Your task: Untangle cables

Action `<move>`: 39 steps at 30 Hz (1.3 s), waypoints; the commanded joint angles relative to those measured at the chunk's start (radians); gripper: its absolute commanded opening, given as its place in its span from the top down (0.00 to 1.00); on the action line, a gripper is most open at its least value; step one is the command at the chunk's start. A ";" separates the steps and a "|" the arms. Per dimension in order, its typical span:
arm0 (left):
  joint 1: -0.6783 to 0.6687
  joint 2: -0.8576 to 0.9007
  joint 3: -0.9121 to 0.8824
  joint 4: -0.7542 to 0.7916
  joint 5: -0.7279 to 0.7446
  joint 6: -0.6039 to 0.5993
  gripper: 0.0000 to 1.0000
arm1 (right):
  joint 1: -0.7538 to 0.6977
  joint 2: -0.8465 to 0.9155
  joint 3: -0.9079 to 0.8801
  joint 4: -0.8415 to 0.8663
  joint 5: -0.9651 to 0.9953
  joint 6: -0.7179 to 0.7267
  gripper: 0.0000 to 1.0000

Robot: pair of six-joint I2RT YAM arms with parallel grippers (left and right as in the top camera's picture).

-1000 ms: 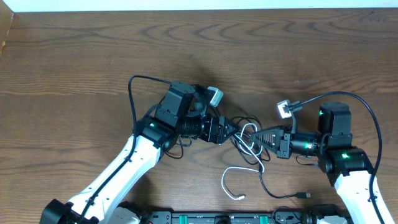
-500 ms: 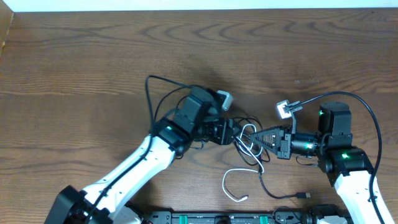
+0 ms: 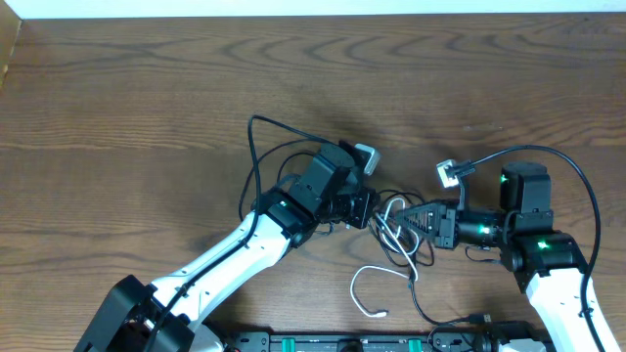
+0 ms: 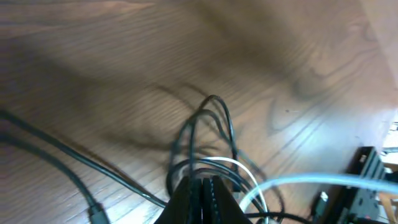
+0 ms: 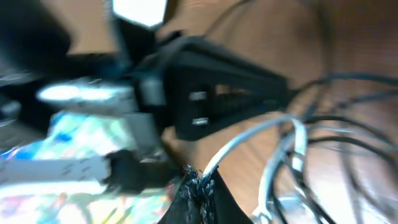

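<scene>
The cables lie bunched mid-table between my two grippers. Black cable loops point(image 3: 393, 192) point(image 4: 209, 122) rise from the tips of my left gripper point(image 3: 372, 209) point(image 4: 203, 182), whose jaws are shut on a black strand. My right gripper point(image 3: 401, 217) point(image 5: 200, 177) faces it from the right, shut on the white cable point(image 5: 249, 138). The white cable's free end curls toward the front point(image 3: 355, 284). A longer black cable point(image 3: 419, 298) trails to a plug point(image 3: 473, 318) near the front edge.
The left arm's own thick black wire point(image 3: 252, 147) arcs over the wood behind it. A dark rail point(image 3: 352, 342) runs along the front edge. The right arm's base point(image 3: 548, 254) stands at the right.
My left arm has swung right into the tangle and its jaws have closed on a black strand. The long black cable's plug end slid slightly toward the front. The right arm has held still.
</scene>
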 commanded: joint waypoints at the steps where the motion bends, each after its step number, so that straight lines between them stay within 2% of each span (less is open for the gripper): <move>1: -0.001 0.008 0.001 -0.017 -0.077 -0.002 0.92 | -0.001 0.000 0.011 0.017 0.103 0.074 0.99; 6: -0.001 0.008 0.001 -0.042 -0.116 -0.010 0.92 | -0.001 -0.001 0.011 0.253 -0.279 0.105 0.99; 7: -0.001 0.008 0.001 -0.042 -0.116 -0.010 0.92 | -0.001 -0.001 0.011 0.285 -0.306 0.114 0.99; 8: -0.001 0.008 0.001 -0.042 -0.116 -0.010 0.92 | 0.000 -0.001 0.011 0.295 -0.295 0.111 0.99; 10: -0.001 0.008 0.001 -0.042 -0.116 -0.010 0.92 | 0.002 0.000 0.011 0.244 -0.141 0.080 0.99; 11: -0.001 0.008 0.001 -0.042 -0.116 -0.010 0.92 | 0.003 0.000 0.011 0.190 -0.004 0.093 0.99; 13: -0.001 0.008 0.001 -0.043 -0.116 -0.010 0.92 | 0.011 0.000 0.011 0.051 0.331 0.228 0.98; 15: -0.001 0.008 0.001 -0.049 -0.116 -0.010 0.77 | 0.018 0.002 0.011 -0.037 0.528 0.341 0.99; 16: -0.001 0.008 0.001 -0.050 -0.116 -0.010 0.72 | 0.018 0.002 0.011 -0.045 0.554 0.350 0.99; 17: -0.001 0.008 0.001 -0.056 -0.116 -0.010 0.67 | 0.018 0.003 0.011 -0.037 0.544 0.350 0.99; 20: -0.001 0.008 0.001 -0.068 -0.116 -0.010 0.61 | 0.018 0.003 0.011 0.024 0.458 0.407 0.99; 24: -0.001 0.008 0.001 -0.073 -0.116 -0.010 0.60 | 0.018 0.003 0.011 0.119 0.333 0.585 0.99; 27: -0.001 0.008 0.001 -0.079 -0.116 -0.010 0.60 | 0.019 0.006 0.010 0.117 0.326 0.735 0.99; 31: -0.001 0.008 0.001 -0.079 -0.116 -0.010 0.60 | 0.045 0.024 0.009 0.092 0.457 0.749 0.99; 34: -0.001 0.008 0.001 -0.080 -0.116 -0.010 0.60 | 0.066 0.044 0.009 0.052 0.400 0.842 0.98; 36: -0.001 0.008 0.001 -0.087 -0.116 -0.010 0.59 | 0.087 0.061 0.009 0.032 0.332 0.816 0.98; 39: -0.001 0.008 0.001 -0.098 -0.116 -0.010 0.60 | 0.121 0.073 0.009 -0.067 0.407 0.638 0.98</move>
